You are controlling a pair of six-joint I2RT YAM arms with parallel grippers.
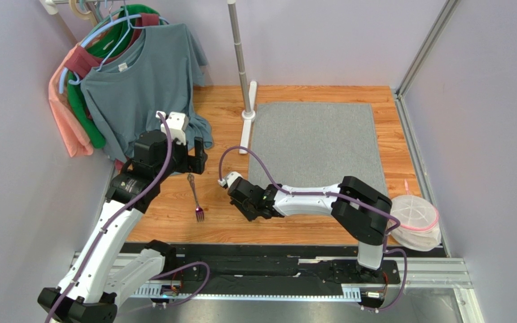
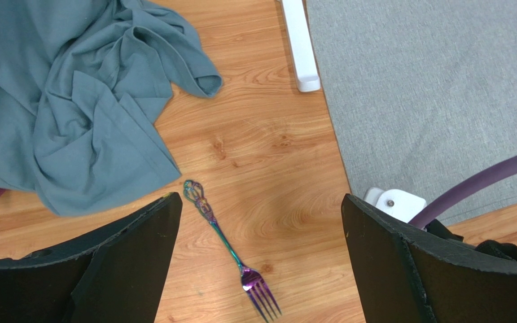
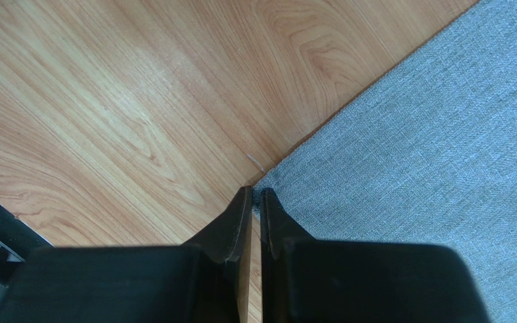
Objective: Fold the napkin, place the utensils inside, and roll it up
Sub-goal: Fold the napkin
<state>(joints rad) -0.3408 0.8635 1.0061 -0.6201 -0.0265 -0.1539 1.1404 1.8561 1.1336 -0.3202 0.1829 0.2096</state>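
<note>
Our left fingers (image 2: 140,256) stand wide open and empty above the fork (image 1: 195,198) on the wooden surface (image 1: 167,215). Our right fingers (image 3: 231,229), nearly together, pinch the near-left corner of the napkin (image 1: 315,145), which lies spread flat.

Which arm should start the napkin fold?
Right. The right gripper already pinches the napkin at its near-left corner, ready to lift. The left gripper hangs open above the fork, off the napkin.
</note>
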